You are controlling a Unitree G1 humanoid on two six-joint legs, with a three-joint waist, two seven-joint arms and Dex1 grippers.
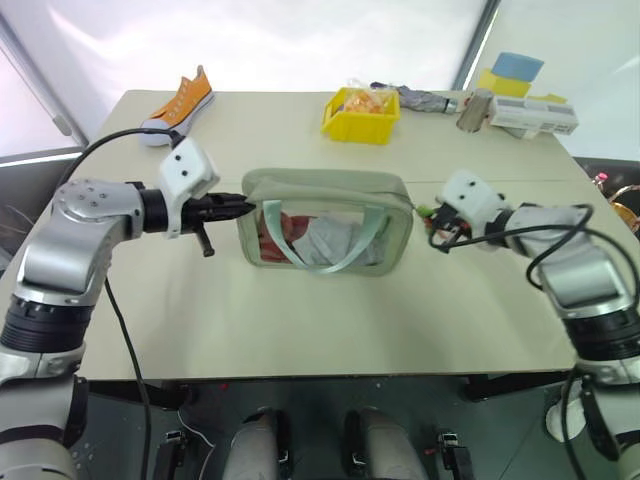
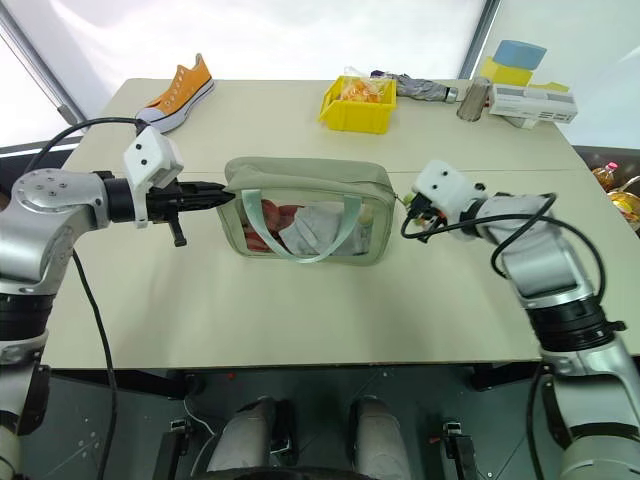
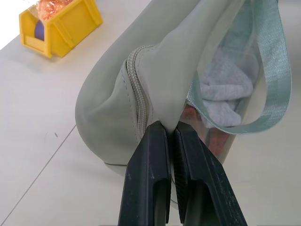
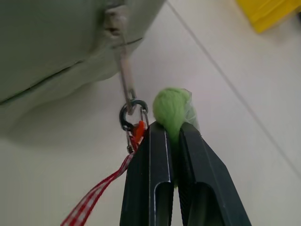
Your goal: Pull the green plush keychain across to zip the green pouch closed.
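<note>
Beige surface (image 1: 300, 320) under white tent walls. We have the green plush keychain (image 4: 172, 109) just off the right end of the green pouch (image 1: 325, 220), clipped by a ring to the zipper pull. Right pincer (image 4: 172, 136) is clamped on that keychain; left pincer (image 3: 168, 134) is clamped on the pouch's left end by the zipper. Pouch stands mid-surface. Behind it: yellow bin (image 1: 361, 115), orange sneaker (image 1: 180, 103) far left.

Beige table (image 1: 300, 310), white backlit walls (image 1: 300, 40)
</note>
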